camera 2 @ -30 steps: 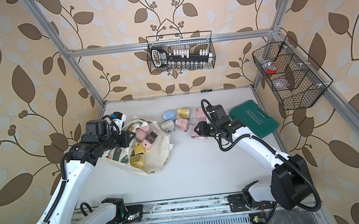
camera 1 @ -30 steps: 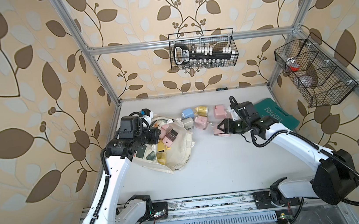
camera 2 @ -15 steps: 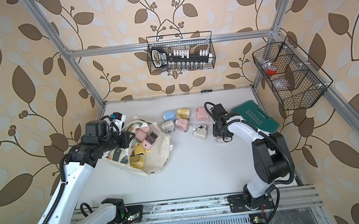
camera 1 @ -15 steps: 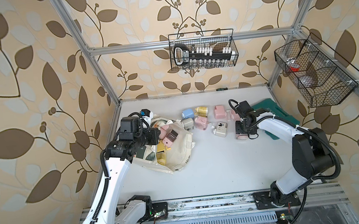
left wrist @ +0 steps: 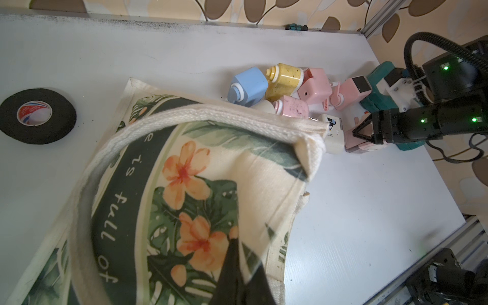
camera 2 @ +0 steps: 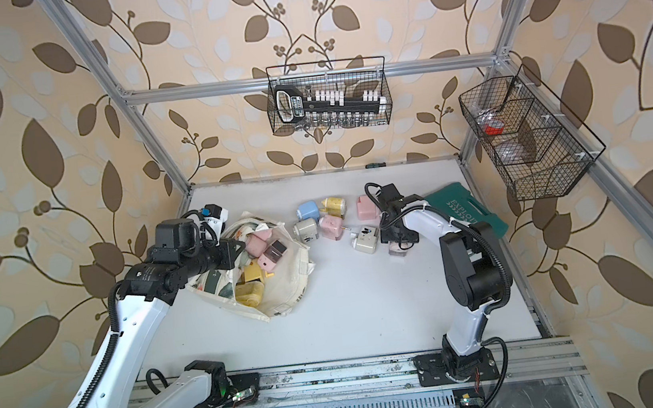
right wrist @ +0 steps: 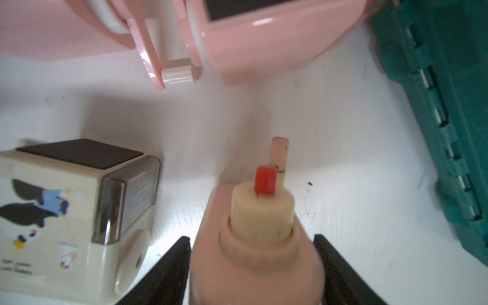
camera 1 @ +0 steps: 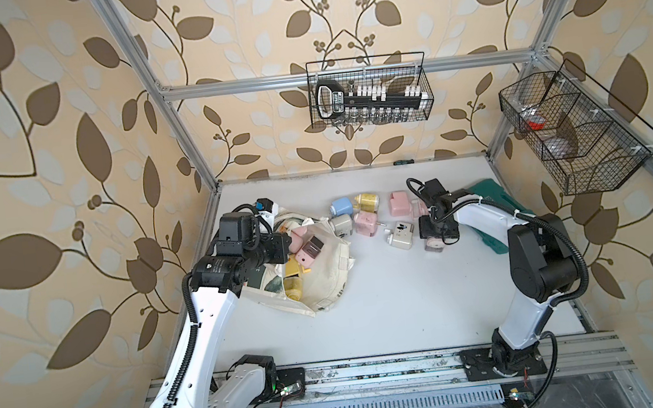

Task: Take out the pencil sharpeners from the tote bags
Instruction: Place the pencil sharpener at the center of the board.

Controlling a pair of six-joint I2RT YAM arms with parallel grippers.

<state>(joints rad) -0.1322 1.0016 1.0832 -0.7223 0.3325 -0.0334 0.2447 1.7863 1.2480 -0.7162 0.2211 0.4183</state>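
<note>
The cream tote bag with its leaf-and-flower print lies open at the table's left. Pink and yellow pencil sharpeners show inside it. My left gripper is shut on the bag's cloth near its mouth. Several sharpeners lie out on the table: a blue one, a yellow one, pink ones and a cream one with a penguin. A pink sharpener stands on the table between the fingers of my right gripper, which is open, with a gap at one side.
A teal case lies just right of the right gripper. A black tape roll sits on the table behind the bag. Two black wire baskets hang on the back and right walls.
The right gripper carried the pink sharpener rightward past the cream one, set it down, and its jaws have widened off it. The left arm and the bag have not moved.
</note>
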